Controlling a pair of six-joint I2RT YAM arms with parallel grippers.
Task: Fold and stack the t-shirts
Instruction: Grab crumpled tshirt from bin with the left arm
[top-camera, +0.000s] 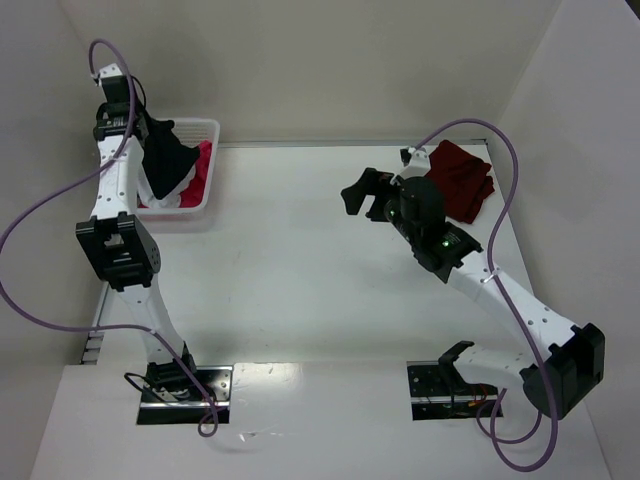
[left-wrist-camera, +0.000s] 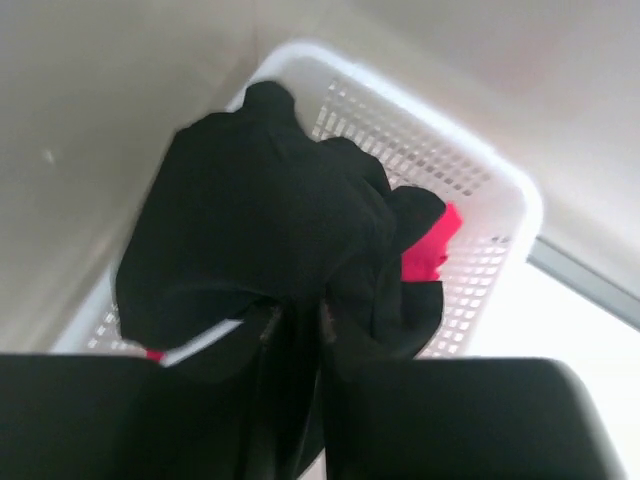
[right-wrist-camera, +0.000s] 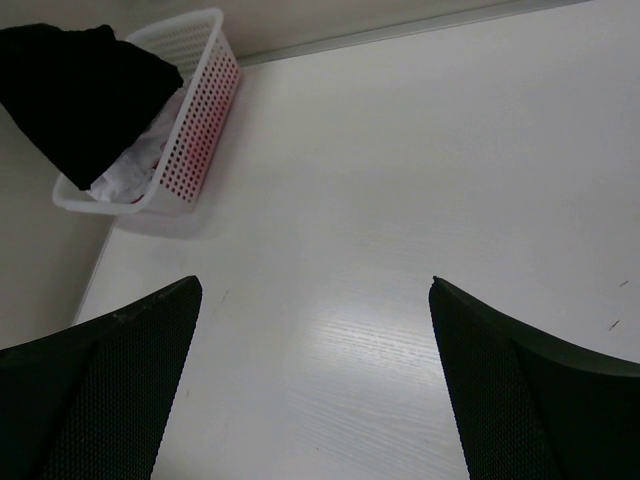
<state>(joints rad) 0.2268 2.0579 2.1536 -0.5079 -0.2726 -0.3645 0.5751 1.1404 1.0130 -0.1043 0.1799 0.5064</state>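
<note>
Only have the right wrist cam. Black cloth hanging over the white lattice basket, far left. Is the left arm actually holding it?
Observer: Yes. The left wrist view shows the left gripper pinched on the black cloth t-shirt, which is bunched between its fingers above the white plastic lattice basket.
Operator: Any shirts out of the basket? None in my frame.
Observer: One. A dark maroon cloth t-shirt lies in a compact bundle at the far right of the table, behind the right gripper, so your camera points away from it.
</note>
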